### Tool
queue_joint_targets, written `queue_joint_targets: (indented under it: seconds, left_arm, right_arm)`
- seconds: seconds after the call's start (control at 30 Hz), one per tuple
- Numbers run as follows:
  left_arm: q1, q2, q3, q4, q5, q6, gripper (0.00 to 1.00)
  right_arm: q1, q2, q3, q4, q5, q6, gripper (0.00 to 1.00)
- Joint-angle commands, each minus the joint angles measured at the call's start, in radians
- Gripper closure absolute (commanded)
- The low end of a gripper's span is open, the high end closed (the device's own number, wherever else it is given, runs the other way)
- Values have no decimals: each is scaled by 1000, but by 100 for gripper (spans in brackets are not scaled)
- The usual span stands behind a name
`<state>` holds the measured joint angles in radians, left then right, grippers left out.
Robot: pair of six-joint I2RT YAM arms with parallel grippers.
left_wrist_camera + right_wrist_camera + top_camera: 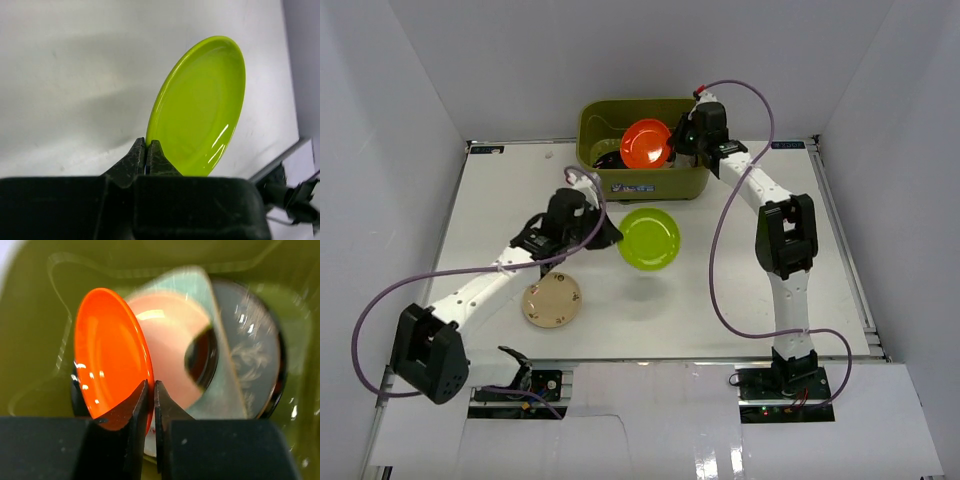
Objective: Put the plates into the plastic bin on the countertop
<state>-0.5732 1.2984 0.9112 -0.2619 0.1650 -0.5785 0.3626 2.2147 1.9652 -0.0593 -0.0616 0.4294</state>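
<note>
My left gripper (610, 232) is shut on the rim of the lime green plate (649, 238) and holds it above the countertop (740, 300); in the left wrist view the plate (200, 107) stands on edge above my gripper (145, 150). My right gripper (676, 140) is shut on the red plate (646, 143) and holds it over the olive-green plastic bin (692, 182). In the right wrist view the red plate (110, 355) is pinched at my gripper (149, 392), above the pale teal plate (220, 385) and a grey patterned plate (255, 355) in the bin (30, 340). A beige floral plate (552, 301) lies on the countertop.
White walls enclose the countertop on the left, back and right. The left arm's purple cable (380, 300) loops over the left side, the right arm's cable (720, 260) over the middle right. A dark plate (610, 158) shows in the bin's left part.
</note>
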Motion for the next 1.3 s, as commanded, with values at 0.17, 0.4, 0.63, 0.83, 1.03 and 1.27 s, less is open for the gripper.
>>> queue_joint_targets:
  seconds: [0.17,0.4,0.63,0.83,1.03,1.27]
  left_arm:
    - [199,13,311,-36,-6,37,100]
    - [297,264,598,9,51,-17,100]
    - [302,706,1012,-83,96,-20,100]
    - [302,869,1190,-135,44,9,100]
    - [303,857,1194,-155,54,31,31]
    - [303,430,918,-75,48,65,2]
  right_arm:
    - [13,-102,-60,16,-1,-23,50]
    - [-14,-361,-274,47,14,-24,34]
    - [2,-774,-960,373,-96,110,92]
    - [120,-892,-1215,400,-127,120,92]
    - [315,-793,-1206,424,-81,175,62]
    - [484,-510,-1110,570,-122,337,31]
